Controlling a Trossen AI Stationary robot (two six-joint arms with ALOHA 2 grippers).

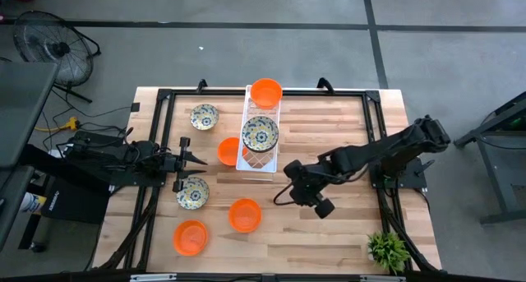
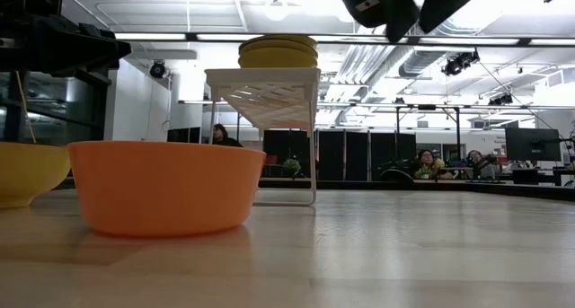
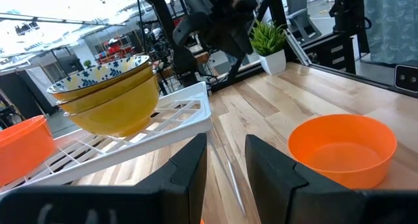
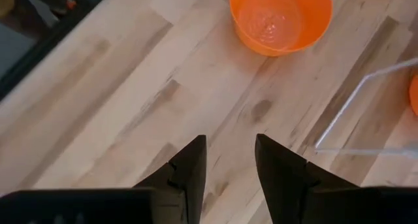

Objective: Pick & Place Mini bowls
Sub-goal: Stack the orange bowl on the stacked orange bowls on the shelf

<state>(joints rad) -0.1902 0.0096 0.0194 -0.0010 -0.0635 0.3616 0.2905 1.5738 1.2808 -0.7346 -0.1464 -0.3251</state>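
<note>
A long white lattice tray [image 1: 246, 163] stands on legs at mid-table. On it sit a stack of patterned mini bowls [image 1: 260, 135] [image 3: 108, 96] and, at its far end, an orange bowl [image 1: 265, 93]. Another orange bowl [image 1: 228, 150] rests on the table against the tray's left side. Two patterned bowls [image 1: 204, 116] [image 1: 192, 192] and two orange bowls [image 1: 244, 214] [image 1: 191, 237] stand on the wood at the left and near left. My right gripper [image 1: 286, 191] [image 4: 230, 165] hovers open, slanting down, right of the bowl [image 4: 281, 18]. My left gripper [image 1: 201, 160] [image 3: 225, 165] waits open and level at the left.
A small potted plant [image 1: 386, 249] stands at the near right corner. Black frame rails [image 1: 374, 117] run along the table's sides. Bare wood lies between the tray and the right arm's base. A fan [image 1: 53, 48] stands on the floor beyond the table.
</note>
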